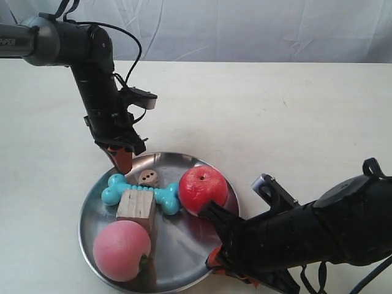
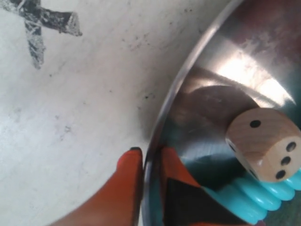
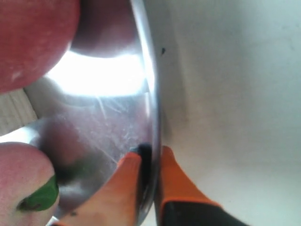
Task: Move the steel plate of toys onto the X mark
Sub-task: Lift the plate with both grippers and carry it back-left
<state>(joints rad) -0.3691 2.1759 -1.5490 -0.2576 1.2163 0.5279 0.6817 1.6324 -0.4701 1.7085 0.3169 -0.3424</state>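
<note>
The steel plate lies near the table's front edge and holds a red apple, a pink peach, a turquoise bone, a wooden cube and a small die. My left gripper is shut on the plate's far rim, one finger inside and one outside, close to the die. At the near right rim, my right gripper is shut on the plate's edge between apple and peach. The X mark lies on the table just beyond the left-held rim; the exterior view does not show it.
The cream table stretches behind and to the right of the plate. A pale cloth backdrop closes off the far edge. The right arm's black body lies low across the front right corner.
</note>
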